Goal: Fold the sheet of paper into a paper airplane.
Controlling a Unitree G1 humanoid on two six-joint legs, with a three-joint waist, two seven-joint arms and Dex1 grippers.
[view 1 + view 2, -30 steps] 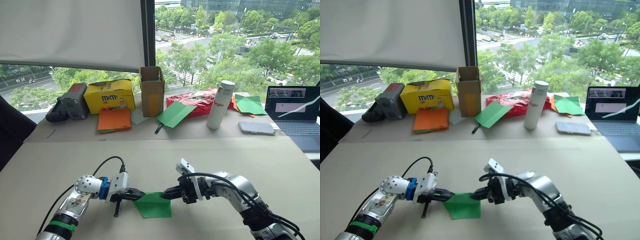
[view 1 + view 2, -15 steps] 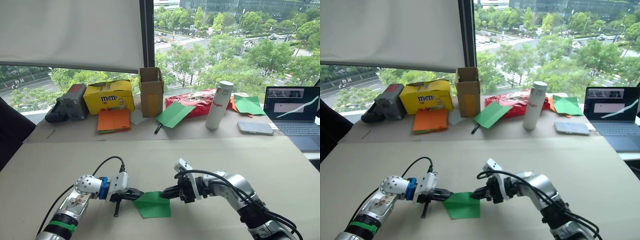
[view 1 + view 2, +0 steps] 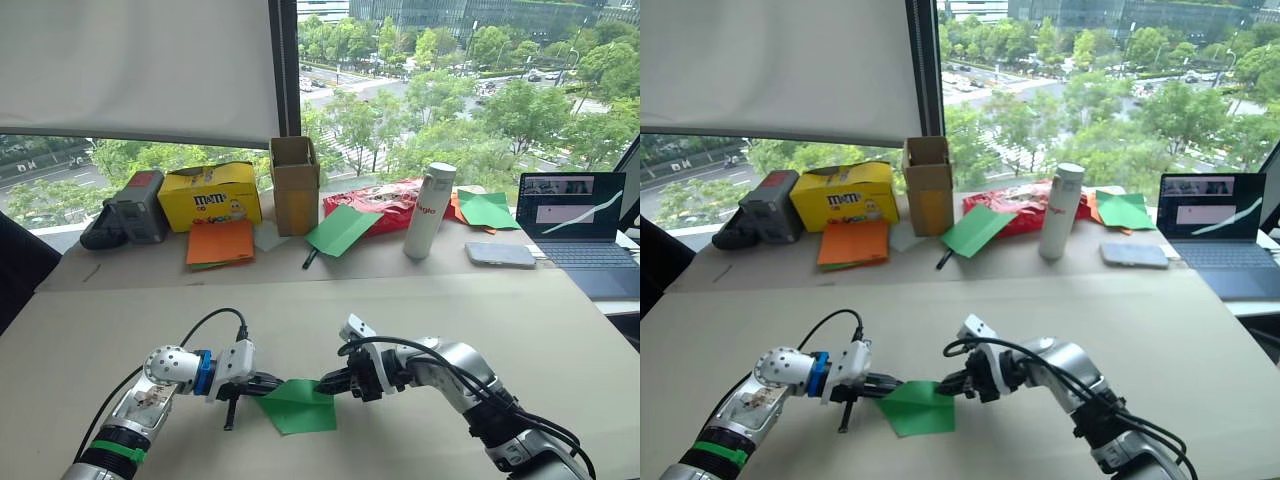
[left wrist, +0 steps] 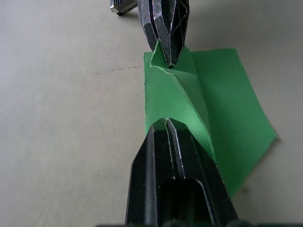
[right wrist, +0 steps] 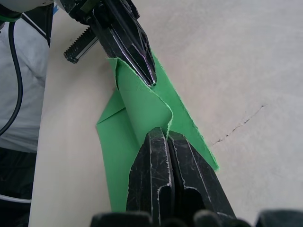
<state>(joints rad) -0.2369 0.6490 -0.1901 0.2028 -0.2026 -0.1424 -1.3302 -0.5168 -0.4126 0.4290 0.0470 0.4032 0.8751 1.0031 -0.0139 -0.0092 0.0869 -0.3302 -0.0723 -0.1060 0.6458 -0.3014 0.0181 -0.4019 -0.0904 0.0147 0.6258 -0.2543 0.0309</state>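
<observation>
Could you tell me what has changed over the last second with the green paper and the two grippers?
Nothing about the grip changed: the left gripper and right gripper stay pinched on opposite ends of the sheet of paper, which remains on the table. Only the camera shifted.

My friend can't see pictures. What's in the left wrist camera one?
Two black grippers pinch a folded green sheet of paper from opposite ends, the left gripper near and the right gripper far. It rests on a plain beige table.

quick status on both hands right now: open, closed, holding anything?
Left hand: closed, pinching one end of the sheet of paper.
Right hand: closed, pinching the opposite end of the same sheet.
</observation>
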